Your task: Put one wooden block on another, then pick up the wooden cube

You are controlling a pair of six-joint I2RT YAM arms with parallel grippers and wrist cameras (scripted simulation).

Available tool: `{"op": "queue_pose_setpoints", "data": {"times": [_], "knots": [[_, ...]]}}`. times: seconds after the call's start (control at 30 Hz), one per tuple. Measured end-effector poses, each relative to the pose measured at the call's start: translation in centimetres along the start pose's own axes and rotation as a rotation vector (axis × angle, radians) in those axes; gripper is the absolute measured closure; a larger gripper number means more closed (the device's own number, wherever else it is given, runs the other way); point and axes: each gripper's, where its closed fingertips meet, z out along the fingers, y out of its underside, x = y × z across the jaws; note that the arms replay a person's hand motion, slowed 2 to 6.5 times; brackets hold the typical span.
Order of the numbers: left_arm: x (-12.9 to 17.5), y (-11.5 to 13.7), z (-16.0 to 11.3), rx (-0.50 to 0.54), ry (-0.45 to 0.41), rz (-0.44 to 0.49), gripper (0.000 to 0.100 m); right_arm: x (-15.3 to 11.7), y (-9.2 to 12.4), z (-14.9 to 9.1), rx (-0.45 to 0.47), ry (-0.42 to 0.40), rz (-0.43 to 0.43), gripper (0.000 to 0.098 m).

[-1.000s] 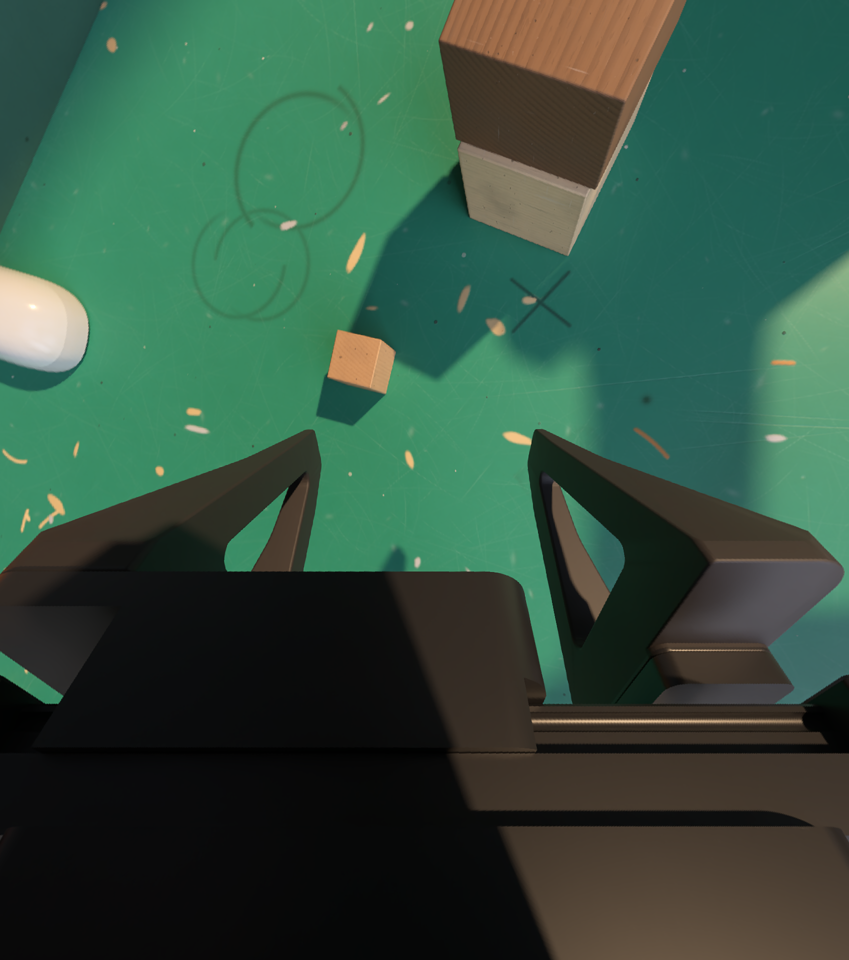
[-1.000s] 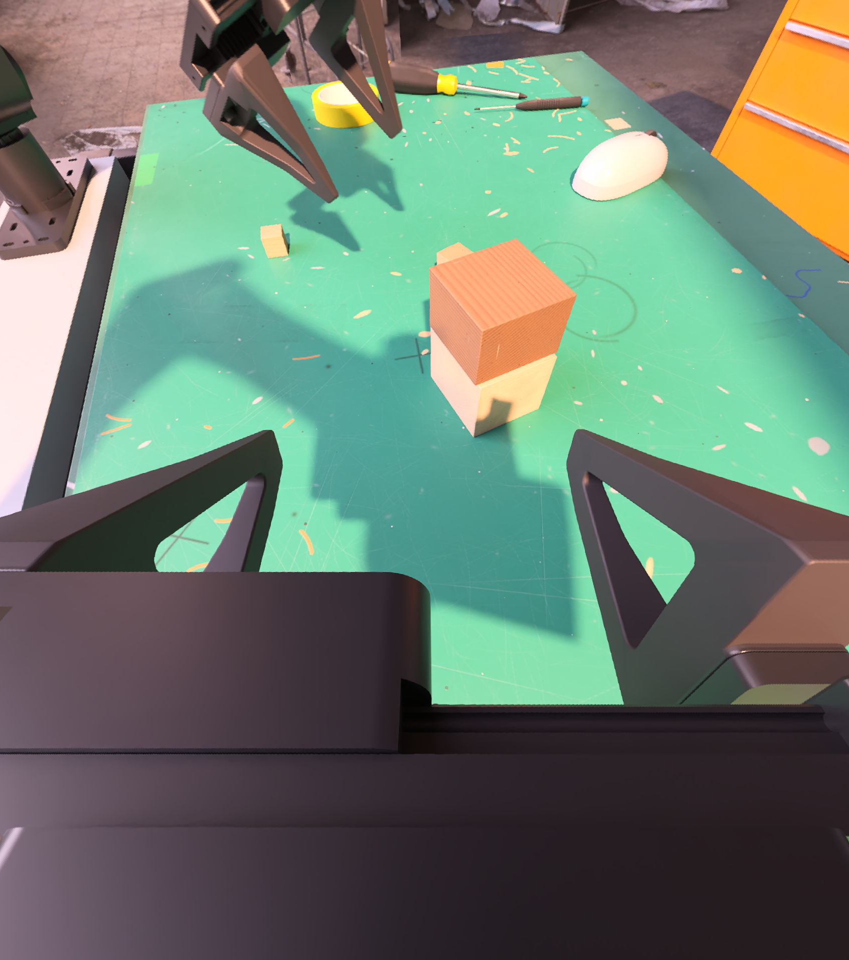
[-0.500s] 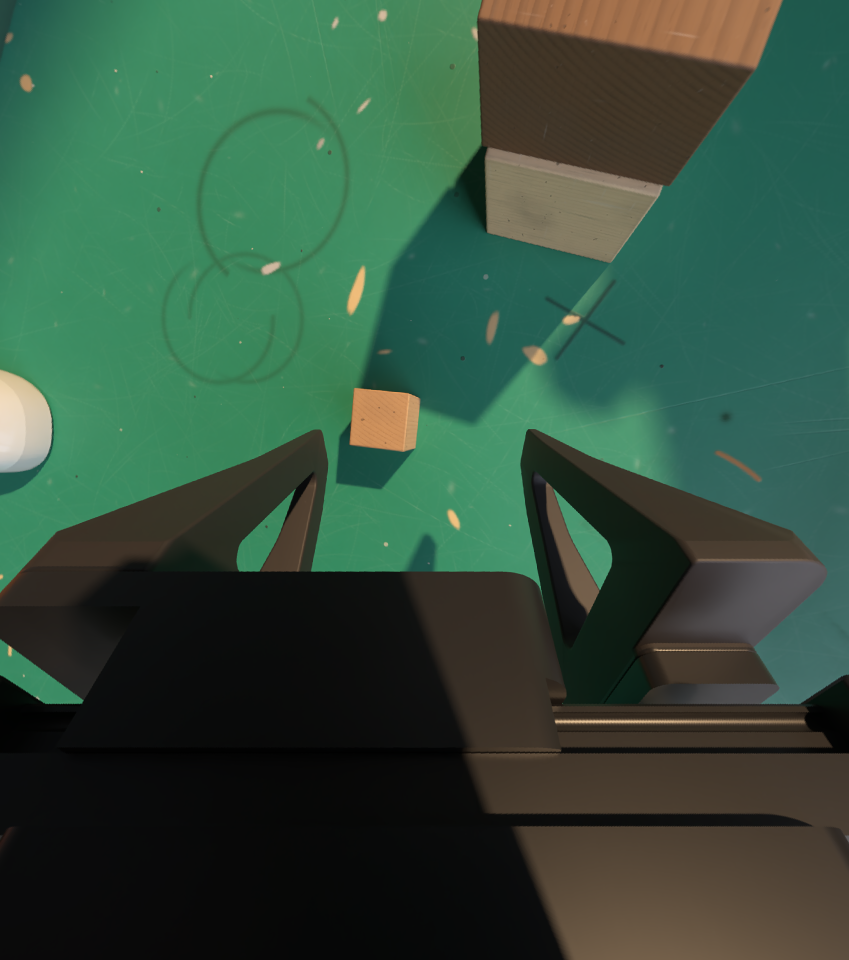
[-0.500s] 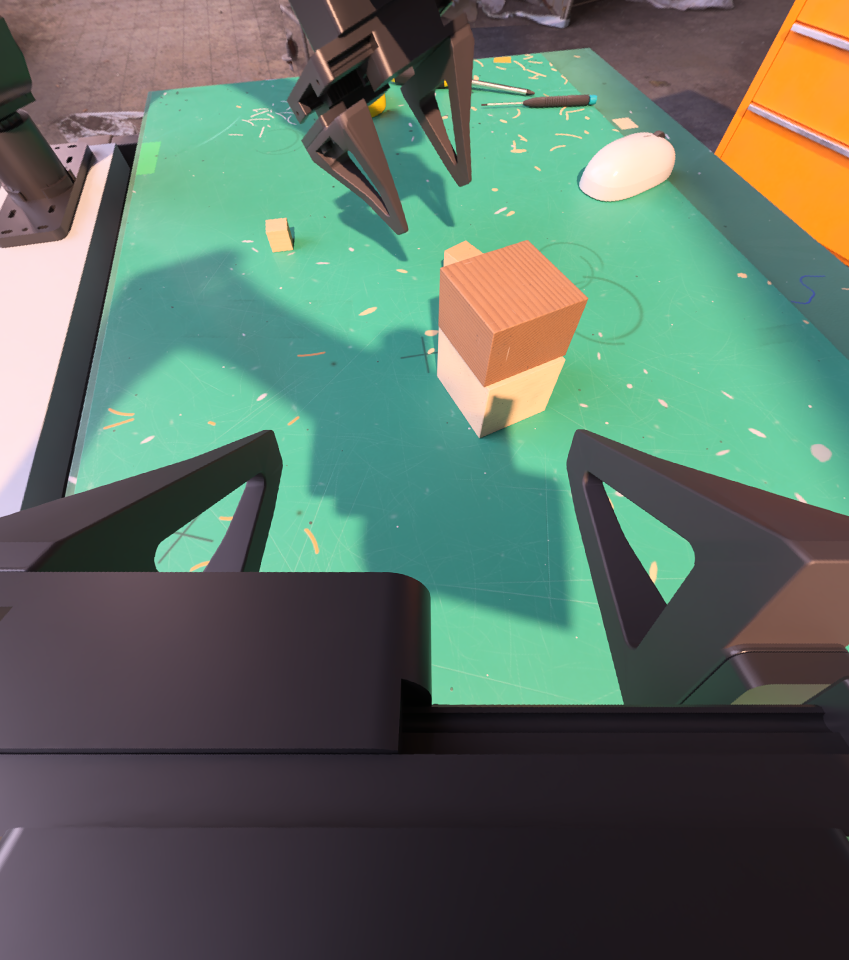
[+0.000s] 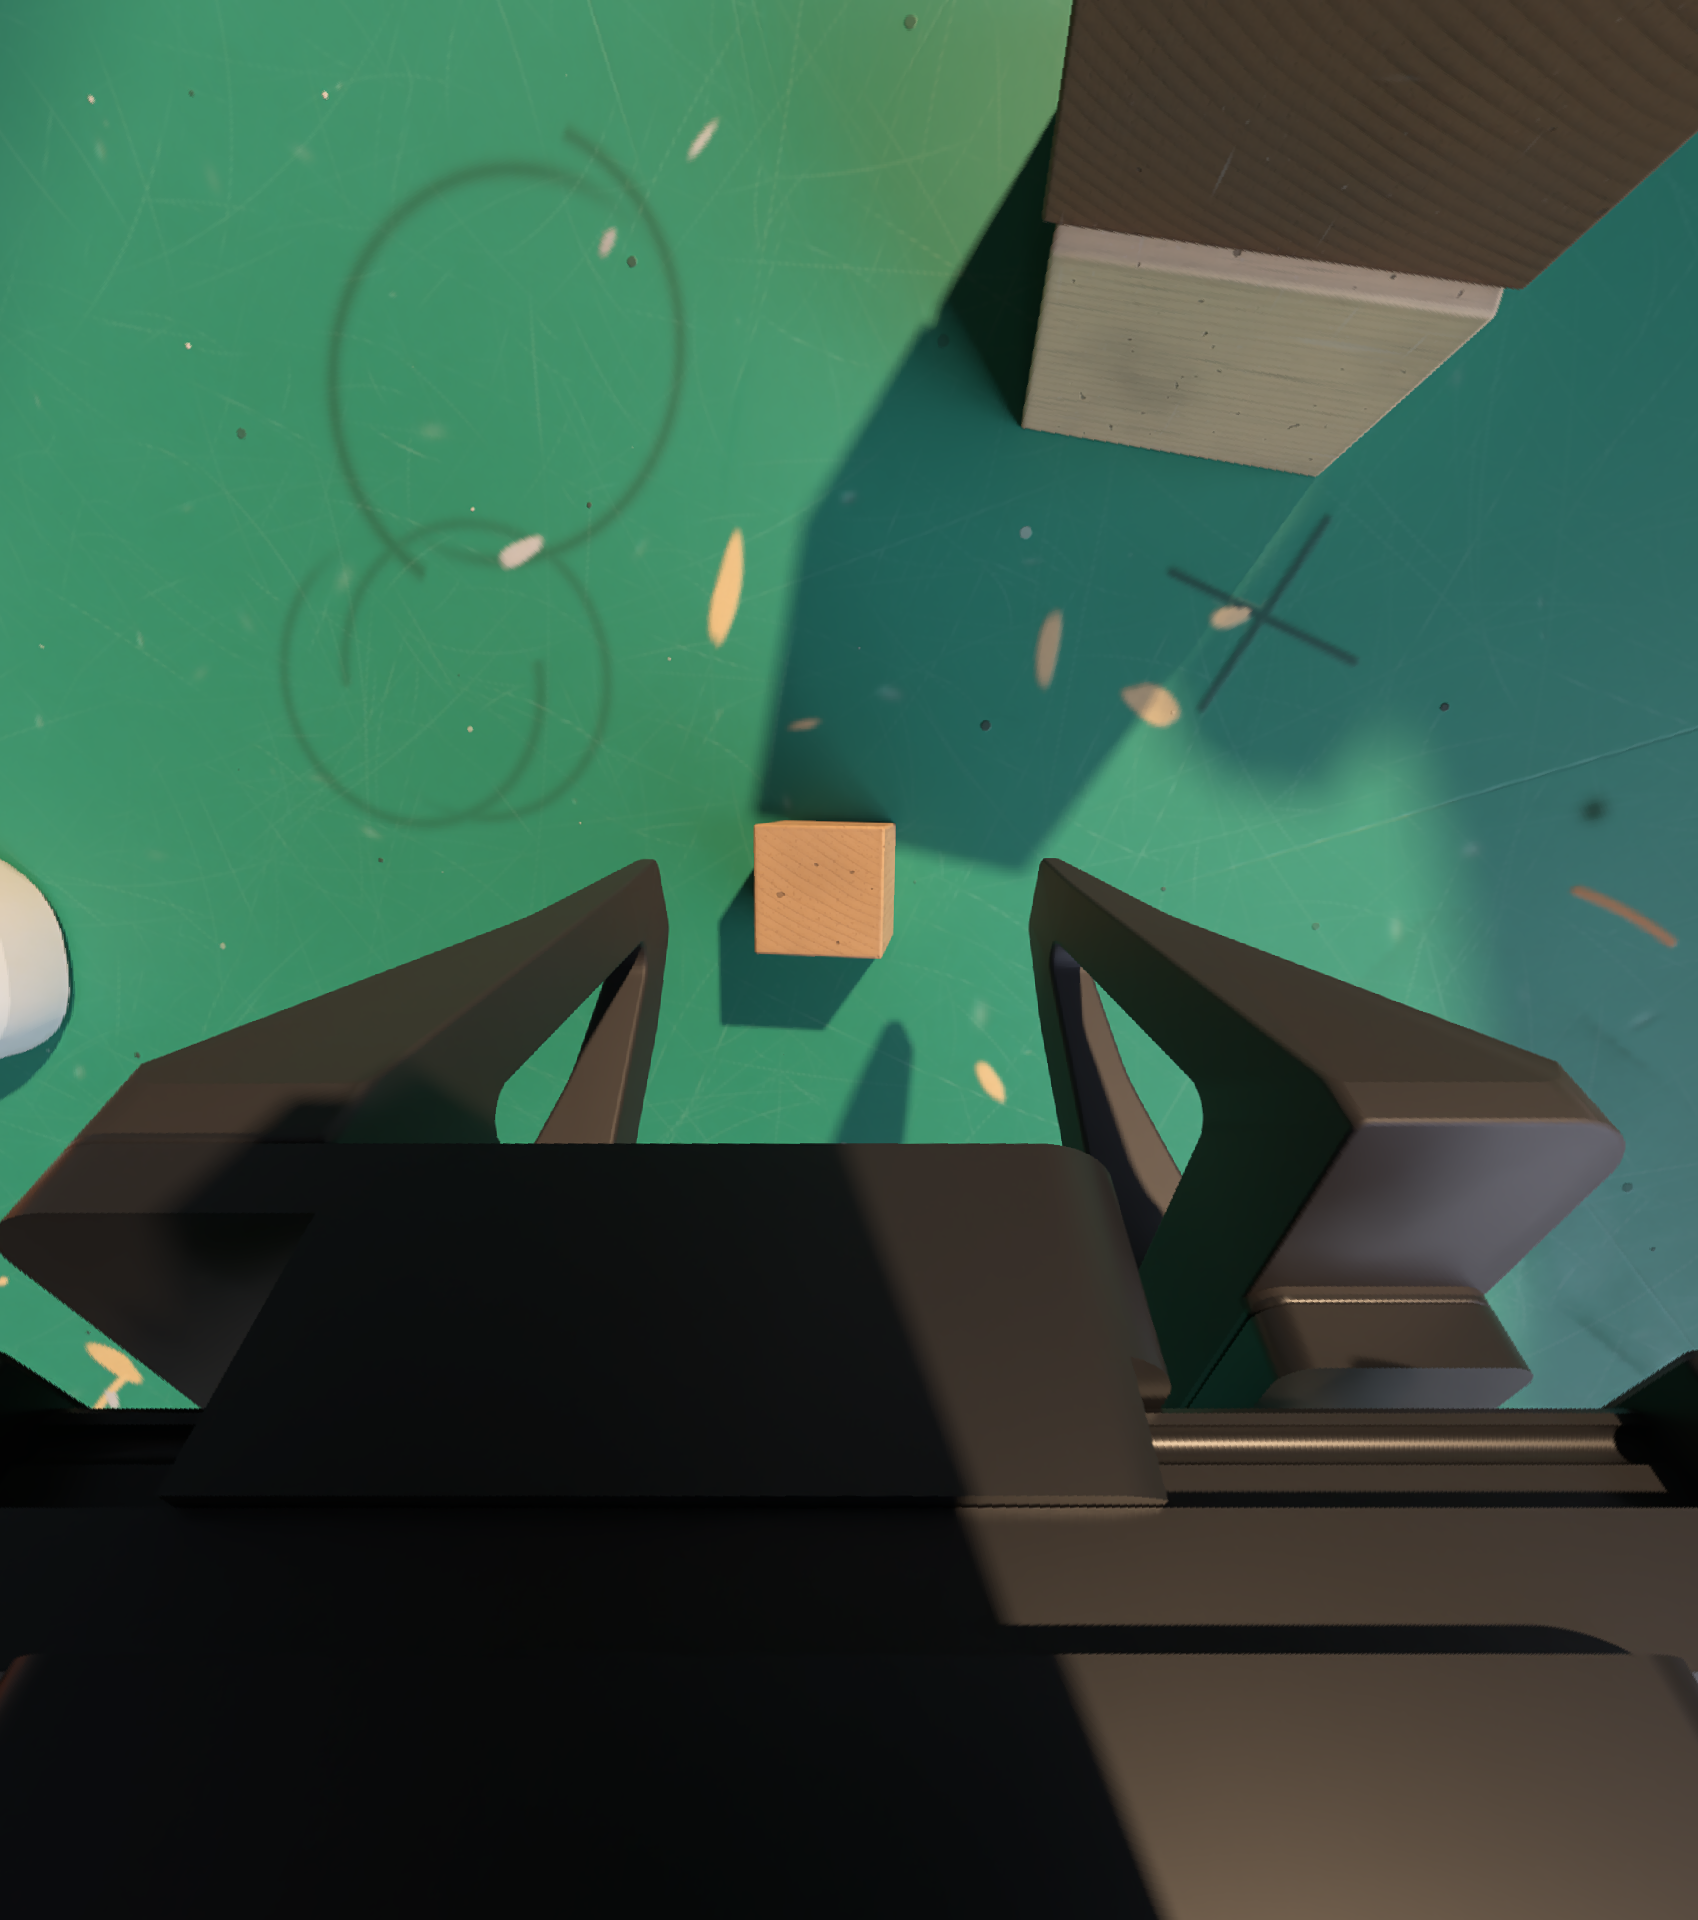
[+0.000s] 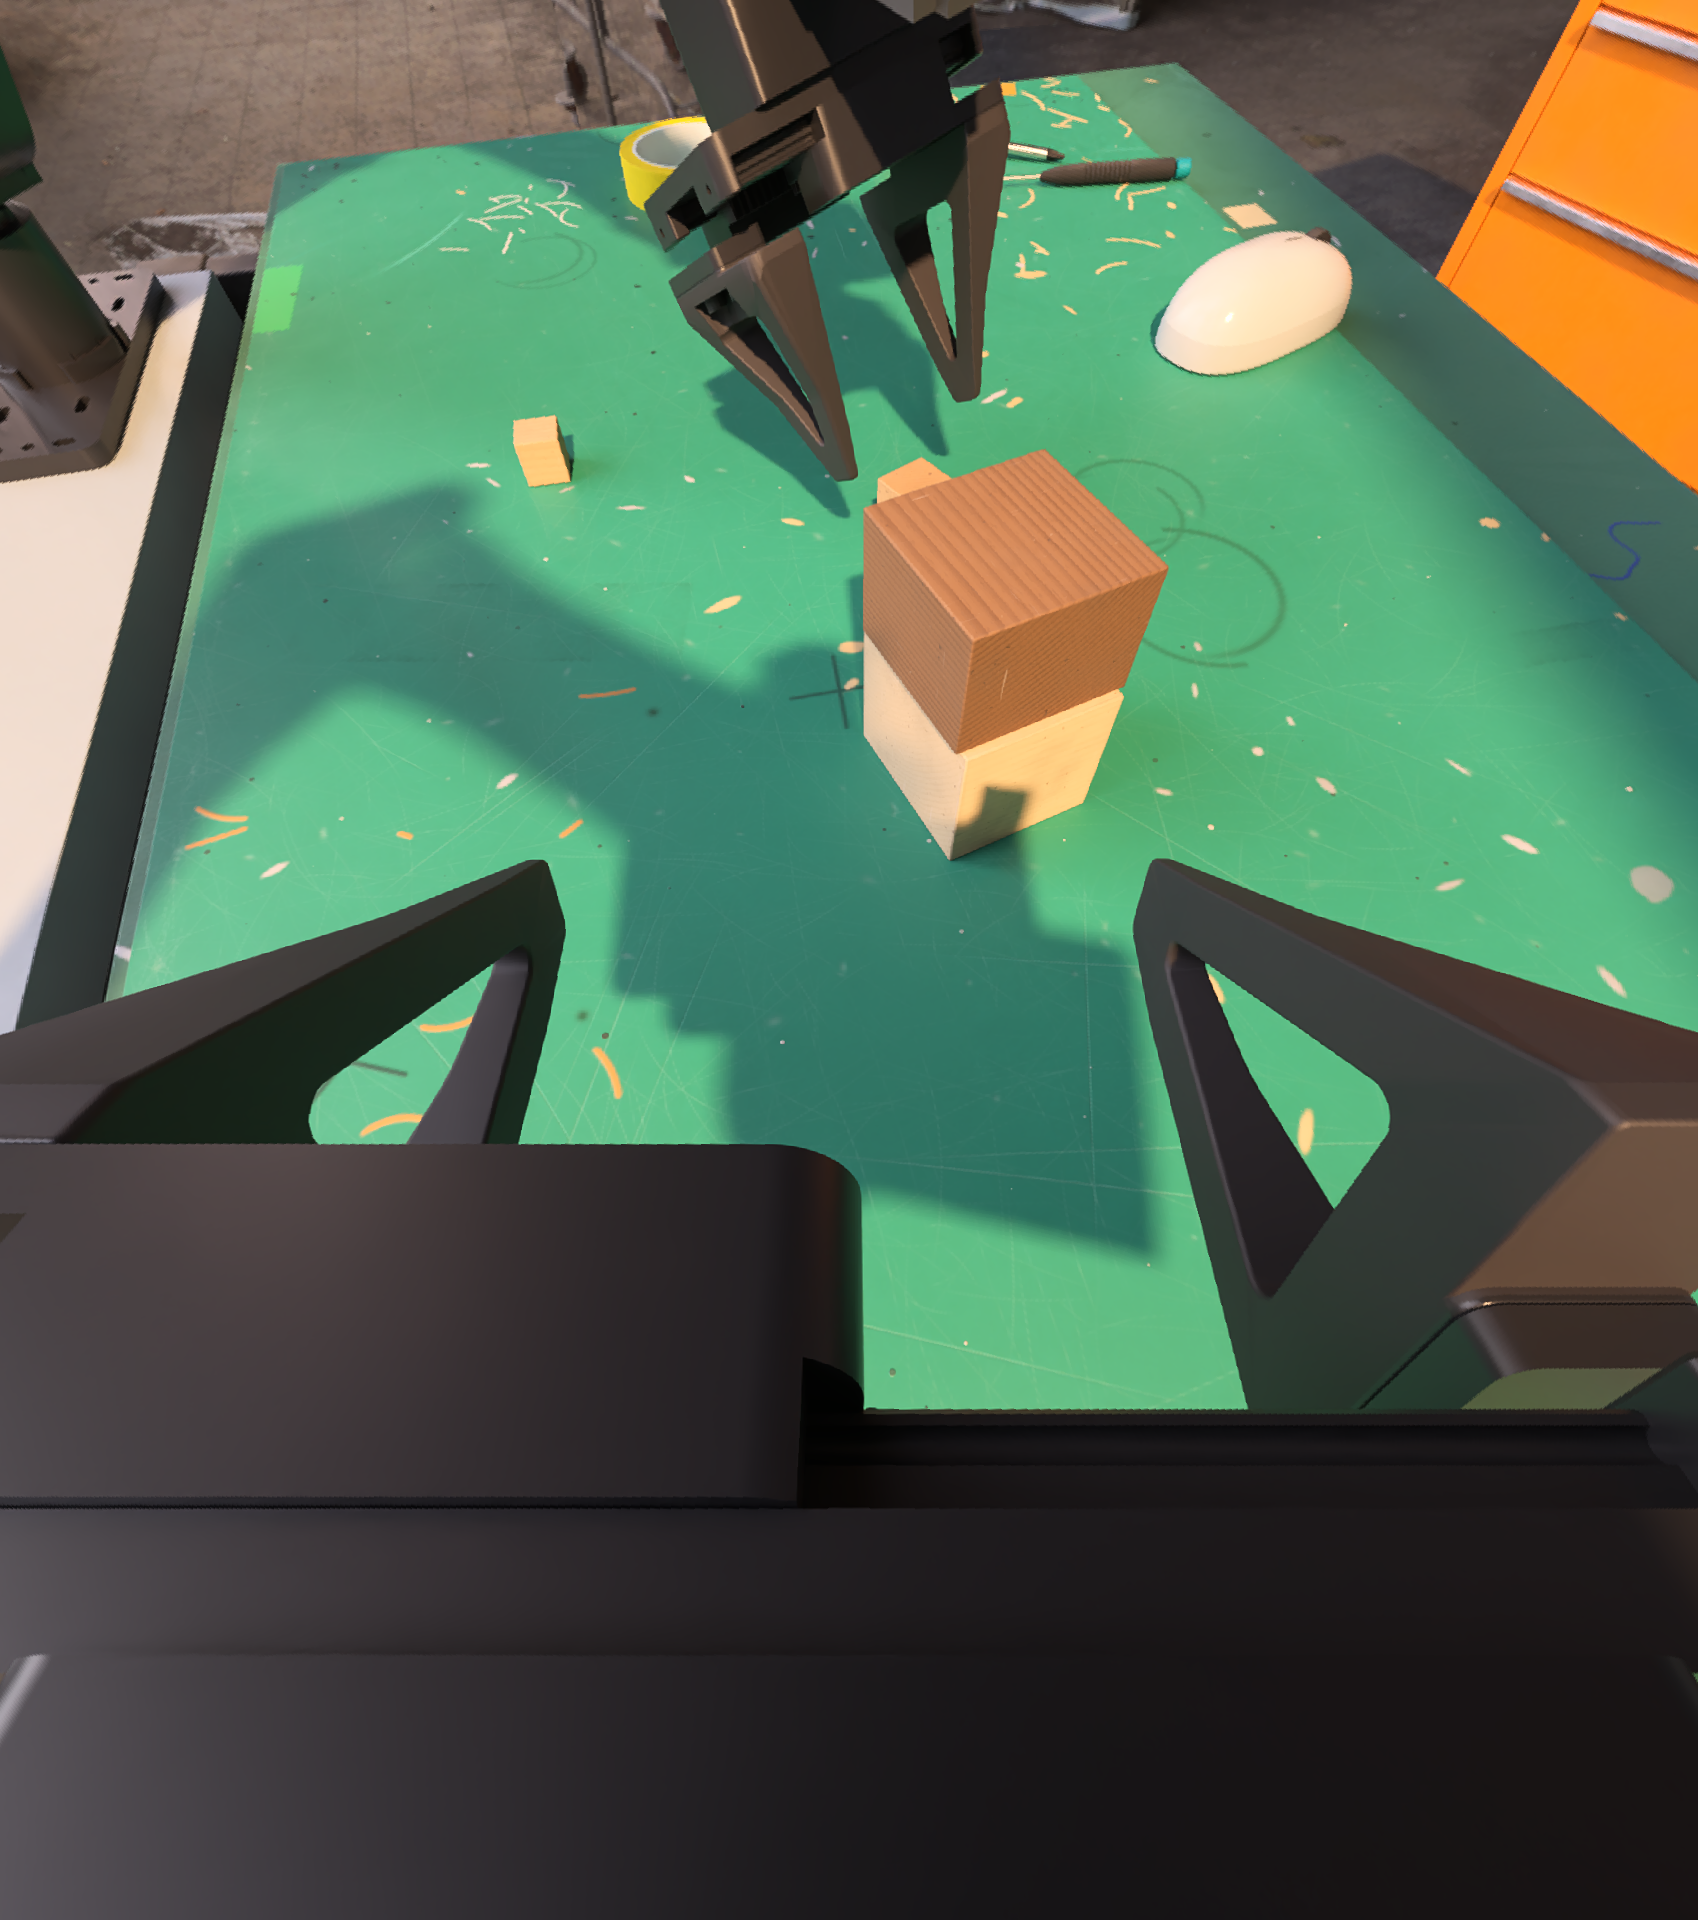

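Left gripper (image 5: 847,868) points down, fingers spread and empty, above the small wooden cube (image 5: 822,888) mid-table beside the stacked blocks (image 6: 1006,644); right gripper (image 6: 850,883) hangs spread, empty, near the table's near edge

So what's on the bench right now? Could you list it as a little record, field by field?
stack: brown wooden block on pale wooden block
small wooden cube: on green mat, just ahead of the open left gripper
right gripper: open, empty, short of the stack
second small cube: apart, left of the stack in the right wrist view
white computer mouse: far side
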Motion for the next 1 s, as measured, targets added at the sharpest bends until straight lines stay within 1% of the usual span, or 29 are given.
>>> {"op": "queue_pose_setpoints", "data": {"times": [0.23, 0.63, 0.7, 0.77, 0.83, 0.9, 1.0], "knots": [[-0.4, 0.0, 0.8, -0.020, 0.015, 0.015, 0.046, 0.4, 0.4, 0.1, -0.007, 0.002, 0.011, 0.0039], [-0.8, 0.6, 2.2, -0.054, 0.028, 0.006, 0.050, 0.8, 0.7, 0.2, -0.013, 0.007, 0.019, 0.0039], [-0.7, 0.8, 2.5, -0.062, 0.033, 0.003, 0.052, 0.8, 0.7, 0.2, -0.013, 0.008, 0.019, 0.0039], [-0.6, 0.9, 2.7, -0.071, 0.041, 0.000, 0.057, 0.8, 0.7, 0.2, -0.013, 0.009, 0.020, 0.0039], [-0.5, 1.1, 2.9, -0.081, 0.050, -0.002, 0.065, 0.8, 0.7, 0.2, -0.013, 0.009, 0.021, 0.0039], [-0.4, 1.1, 3.0, -0.085, 0.060, -0.006, 0.075, 0.9, 0.7, 0.2, -0.013, 0.009, 0.021, 0.0039], [-0.4, 1.0, 3.0, -0.077, 0.071, -0.014, 0.075, 0.9, 0.7, 0.2, -0.013, 0.011, 0.019, 0.0039]]}}
